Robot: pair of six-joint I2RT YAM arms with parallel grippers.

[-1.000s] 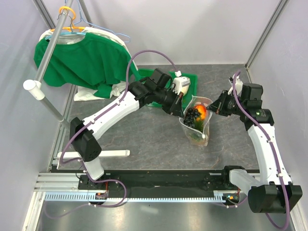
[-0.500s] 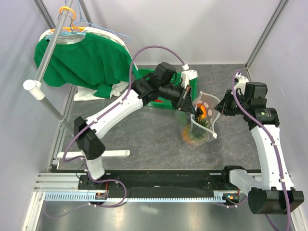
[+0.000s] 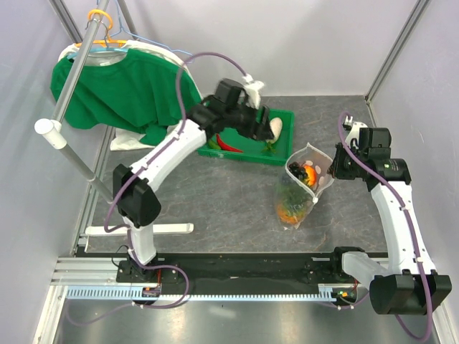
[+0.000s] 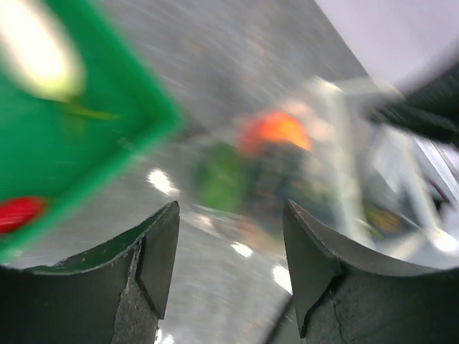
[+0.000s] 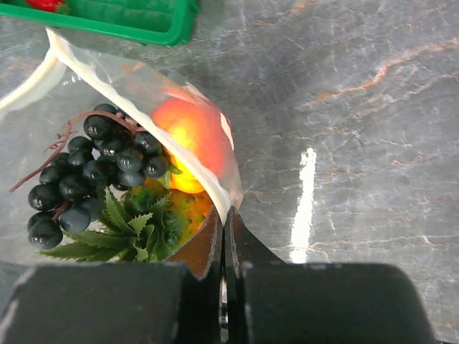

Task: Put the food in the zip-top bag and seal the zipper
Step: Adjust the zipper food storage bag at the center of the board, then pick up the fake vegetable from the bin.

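Left gripper [image 4: 229, 211], jaws spread and empty, sits over the green tray [image 3: 244, 157], red chili [image 3: 228, 145] and white vegetable [image 3: 275, 127] probably just below it (wrist view blurred), so it's the nearer one; zip-top bag [image 3: 301, 190] stands right of the tray, rim pinched by right gripper [image 5: 224, 222].

From the black base plate [image 3: 237, 265] rise the left arm [image 3: 161, 154] and the right arm [image 3: 398, 215] — white link shells between chunky black joint housings. A purple cable [image 3: 204, 54] loops along each, more of it trailing beside the plate. The left gripper [image 4: 229, 236] has dark matte fingers [image 4: 154, 251], chamfered at the tips.
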